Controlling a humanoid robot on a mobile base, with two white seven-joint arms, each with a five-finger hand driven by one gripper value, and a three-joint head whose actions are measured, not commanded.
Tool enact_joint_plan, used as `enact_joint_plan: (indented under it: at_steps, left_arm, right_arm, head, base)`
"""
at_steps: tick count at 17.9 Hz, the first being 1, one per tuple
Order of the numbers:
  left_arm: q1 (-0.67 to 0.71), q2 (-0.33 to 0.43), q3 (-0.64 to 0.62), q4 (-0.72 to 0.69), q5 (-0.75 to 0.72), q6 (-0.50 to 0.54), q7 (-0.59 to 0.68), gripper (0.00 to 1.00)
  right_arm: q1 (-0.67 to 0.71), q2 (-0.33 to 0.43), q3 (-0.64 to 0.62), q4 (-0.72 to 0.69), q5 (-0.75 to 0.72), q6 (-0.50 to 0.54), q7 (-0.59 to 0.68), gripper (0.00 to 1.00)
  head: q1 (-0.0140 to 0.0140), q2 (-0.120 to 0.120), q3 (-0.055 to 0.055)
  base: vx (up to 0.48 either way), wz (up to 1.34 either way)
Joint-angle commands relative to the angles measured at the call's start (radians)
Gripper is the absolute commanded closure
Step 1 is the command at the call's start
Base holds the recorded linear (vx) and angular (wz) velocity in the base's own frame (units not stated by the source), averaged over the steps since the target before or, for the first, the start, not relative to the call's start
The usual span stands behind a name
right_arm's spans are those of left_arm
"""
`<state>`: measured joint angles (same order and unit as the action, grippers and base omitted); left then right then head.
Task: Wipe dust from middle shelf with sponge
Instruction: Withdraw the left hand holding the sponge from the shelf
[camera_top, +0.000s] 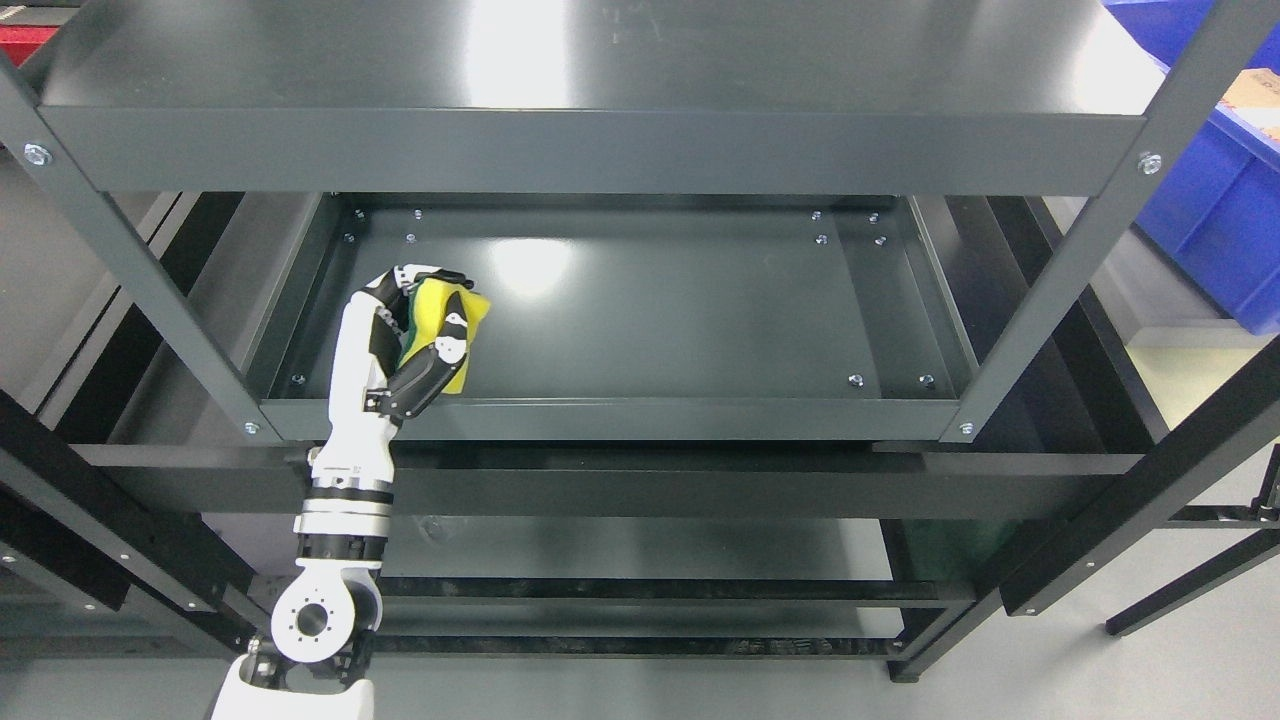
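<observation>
Left hand (415, 335) on middle shelf (640, 300), fingers wrapped around sponge (447, 325).

1 arm in view, entering from the lower left edge and reaching up over the shelf's near lip (600, 418). White-and-black fingers (452, 342) curl over the yellow sponge, which shows a green layer on its left side; thumb side and fingertips hug it from both flanks. Sponge sits at the near-left part of the middle shelf, close to the left wall and just beyond the near lip; contact with the shelf floor cannot be told for certain. Shelf is dark grey metal, glossy, with a light glare patch just right of the hand and bolt heads at the corners. Top shelf (590, 70) overhangs the far part. Blue bin (1215, 230) stands far right, outside the rack.
</observation>
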<state>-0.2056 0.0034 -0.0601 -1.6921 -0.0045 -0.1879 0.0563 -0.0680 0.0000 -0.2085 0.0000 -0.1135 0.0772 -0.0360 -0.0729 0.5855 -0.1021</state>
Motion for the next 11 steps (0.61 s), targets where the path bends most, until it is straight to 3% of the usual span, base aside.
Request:
enact_joint_plan:
  at_steps: [1,11]
  left_arm:
    - [0.052,0.014,0.105,-0.032,-0.023,-0.008,-0.003,0.99]
    - [0.057,0.014,0.106,-0.032,-0.022,-0.008,-0.004,0.99]
  right_arm:
    - [0.0,-0.017,0.0,-0.017,0.0,-0.001,-0.001,0.0]
    - [0.0,-0.017,0.0,-0.017,0.0,-0.001,-0.001,0.0]
  head:
    - [0.0,0.0,0.0]
    - [0.0,0.0,0.0]
  base:
    - [0.0,0.0]
    - [0.0,0.0]
